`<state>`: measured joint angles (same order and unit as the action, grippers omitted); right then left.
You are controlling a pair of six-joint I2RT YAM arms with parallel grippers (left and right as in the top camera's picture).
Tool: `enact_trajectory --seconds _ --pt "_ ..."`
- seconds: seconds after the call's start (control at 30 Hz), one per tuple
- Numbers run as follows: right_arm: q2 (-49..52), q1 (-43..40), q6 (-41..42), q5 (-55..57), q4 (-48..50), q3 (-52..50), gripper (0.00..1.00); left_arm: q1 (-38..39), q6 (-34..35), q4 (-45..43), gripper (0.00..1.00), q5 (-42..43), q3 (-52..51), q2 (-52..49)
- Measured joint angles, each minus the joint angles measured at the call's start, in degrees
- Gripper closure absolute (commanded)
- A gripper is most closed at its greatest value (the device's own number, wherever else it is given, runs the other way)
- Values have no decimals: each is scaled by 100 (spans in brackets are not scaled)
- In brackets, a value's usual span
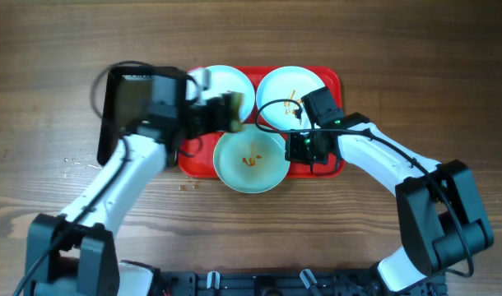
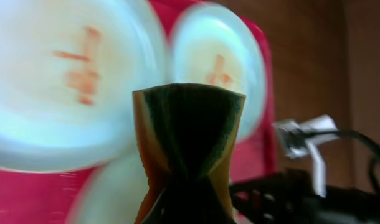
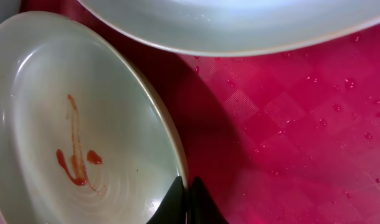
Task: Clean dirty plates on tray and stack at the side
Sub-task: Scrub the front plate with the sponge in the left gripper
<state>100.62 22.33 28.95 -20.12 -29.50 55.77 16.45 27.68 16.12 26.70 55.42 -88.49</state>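
Three pale plates lie on the red tray: a back left plate, a back right plate with an orange smear, and a front plate with a smear. My left gripper is shut on a green and yellow sponge, held over the tray between the back left and front plates. The left wrist view shows the sponge in front of two smeared plates. My right gripper is shut on the front plate's right rim; the right wrist view shows its fingers pinching the rim of the smeared plate.
A black tray stands left of the red tray, partly under my left arm. Small sauce spots lie on the wooden table by the red tray's front left corner. Water droplets dot the red tray.
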Motion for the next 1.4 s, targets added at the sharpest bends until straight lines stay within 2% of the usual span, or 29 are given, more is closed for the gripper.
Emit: enact_trajectory --seconds 0.17,0.33,0.57,0.73,0.93,1.17,1.3,1.4 --pt "0 0 0 0 -4 0 96 813 911 -140 96 66 0 -413" --pt "0 0 0 -2 -9 0 96 1198 1707 -146 96 63 0 -1040" --pt "0 0 0 0 -13 0 96 1200 1974 -162 96 63 0 -1222" --pt "0 4 -2 -2 -35 0 96 1237 1982 52 96 70 2 -1469" --pt "0 63 0 -203 -66 0 96 1123 1899 1016 96 -295 184 -1469" --pt "0 85 44 -343 -59 55 95 396 1128 1718 96 -599 173 -1231" --pt "0 83 46 -295 -98 55 96 249 588 1895 96 -1005 33 -728" --pt "0 61 63 -232 -118 55 96 249 446 1860 96 -1172 20 -157"
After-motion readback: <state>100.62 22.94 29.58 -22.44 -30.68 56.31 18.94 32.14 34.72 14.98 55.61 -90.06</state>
